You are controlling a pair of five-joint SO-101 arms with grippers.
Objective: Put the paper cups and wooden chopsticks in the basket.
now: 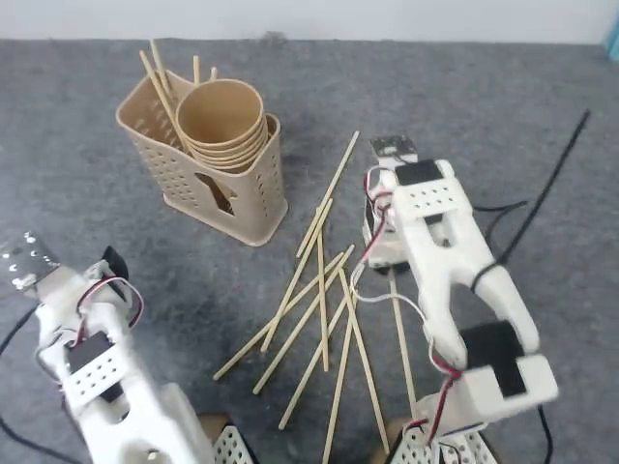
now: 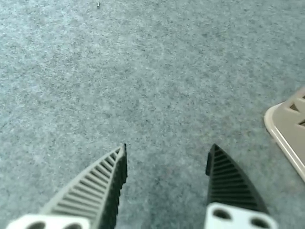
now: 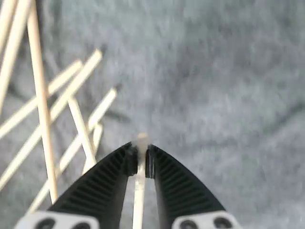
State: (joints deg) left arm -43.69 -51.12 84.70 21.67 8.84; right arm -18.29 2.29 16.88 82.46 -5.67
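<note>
Right gripper [image 3: 139,160]: clenched on one wooden chopstick [image 3: 141,140], pinched close to its end.
Left gripper [image 2: 169,153]: fingers spread, grasping nothing, hanging over bare worktop [image 2: 157,71] just beside the basket's corner.
Basket [image 1: 261,205]: toward the far left of the worktop, already holding the stacked paper cups [image 1: 221,116] and a few chopsticks [image 1: 160,72].
Loose chopsticks [image 1: 319,290]: crossed in a heap at mid-worktop, running toward the near edge.
Main risk: with so short a hold, you may find the stick pivoting or slipping out on the lift.
Second risk: it lies just right of the others (crossing none), so it could brush them.
At the basket: the cups leave a narrow gap; a slanted stick could catch the rim and nudge or tip it.
</note>
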